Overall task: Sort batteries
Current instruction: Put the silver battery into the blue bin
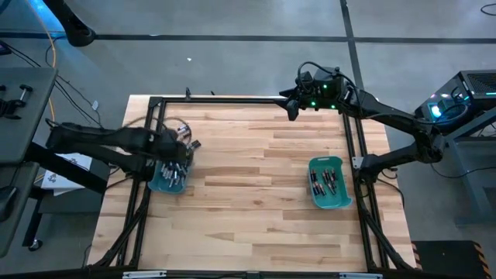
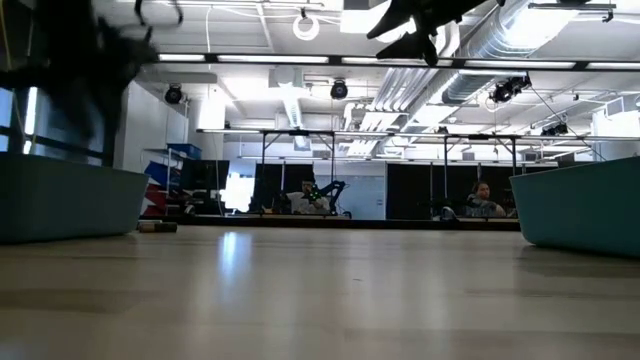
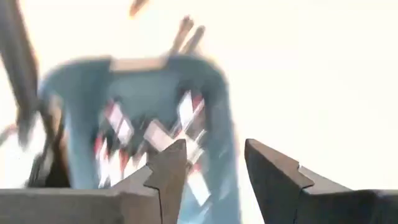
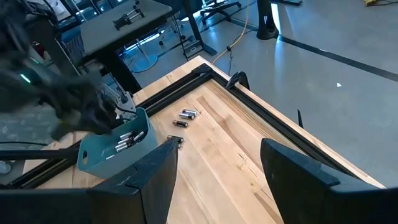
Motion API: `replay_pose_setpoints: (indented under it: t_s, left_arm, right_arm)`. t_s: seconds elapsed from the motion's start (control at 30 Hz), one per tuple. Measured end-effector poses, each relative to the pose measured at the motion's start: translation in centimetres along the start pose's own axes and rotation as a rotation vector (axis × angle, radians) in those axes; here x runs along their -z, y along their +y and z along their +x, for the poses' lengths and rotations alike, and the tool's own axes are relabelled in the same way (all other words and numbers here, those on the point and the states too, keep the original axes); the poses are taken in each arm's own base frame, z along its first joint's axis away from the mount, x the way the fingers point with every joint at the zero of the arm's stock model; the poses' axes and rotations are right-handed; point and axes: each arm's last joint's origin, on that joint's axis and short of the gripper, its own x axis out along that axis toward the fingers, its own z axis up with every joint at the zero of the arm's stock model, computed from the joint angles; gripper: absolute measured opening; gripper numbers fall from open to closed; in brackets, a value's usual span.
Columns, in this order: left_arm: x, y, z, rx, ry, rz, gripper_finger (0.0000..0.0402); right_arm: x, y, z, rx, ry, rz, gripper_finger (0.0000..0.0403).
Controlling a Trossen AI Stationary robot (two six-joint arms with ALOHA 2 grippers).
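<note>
Batteries [image 1: 328, 181] (small cylinders) fill smooth teal plastic bin [image 1: 342, 202]

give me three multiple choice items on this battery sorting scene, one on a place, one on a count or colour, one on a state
1. Where is the left end effector?
A. over the left bin
B. at the table's far right corner
C. off the table

2. How many teal bins are on the table?
A. one
B. two
C. four

3. How do the right end effector's fingers stand?
A. clamped on a battery
B. shut, empty
C. open, empty

Answers: 1 A, the high view shows it above the left bin; 2 B, with the right bin; 3 C, the right wrist view shows a wide empty gap.
</note>
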Motion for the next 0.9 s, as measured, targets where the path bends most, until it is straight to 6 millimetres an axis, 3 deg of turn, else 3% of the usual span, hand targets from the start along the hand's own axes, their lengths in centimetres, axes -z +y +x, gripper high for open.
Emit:
replay_pose_setpoints:
  t_s: [0.13, 0.23, 0.33, 0.47, 0.63, 0.9]
  left_arm:
    - [-2.5, -1.6, -2.9, 0.111, -0.284, 0.130, 0.0144]
    - [-4.5, -2.7, -2.9, 0.109, -0.406, 0.277, 0.0134]
    - [-6.6, -2.9, -1.5, 0.050, -0.387, 0.316, 0.0130]
    - [-9.3, -2.1, 1.2, -0.005, -0.222, 0.291, 0.0140]
    - [-12.7, -0.2, 4.5, -0.030, -0.043, 0.162, 0.0181]
    - [-15.9, 3.1, 8.9, -0.175, 0.109, 0.197, 0.0220]
  right_arm:
    - [0.0, 0.0, 0.0, 0.000, 0.000, 0.000, 0.0224]
    - [0.0, 0.0, 0.0, -0.001, -0.003, 0.002, 0.0224]
    - [0.0, 0.0, 0.0, -0.001, -0.003, 0.025, 0.0224]
    - [0.0, 0.1, 0.0, -0.029, 0.008, 0.063, 0.0224]
    - [0.3, 1.0, 0.1, -0.071, 0.026, 0.070, 0.0224]
    - [1.1, 3.3, 0.1, -0.146, 0.057, 0.036, 0.0224]
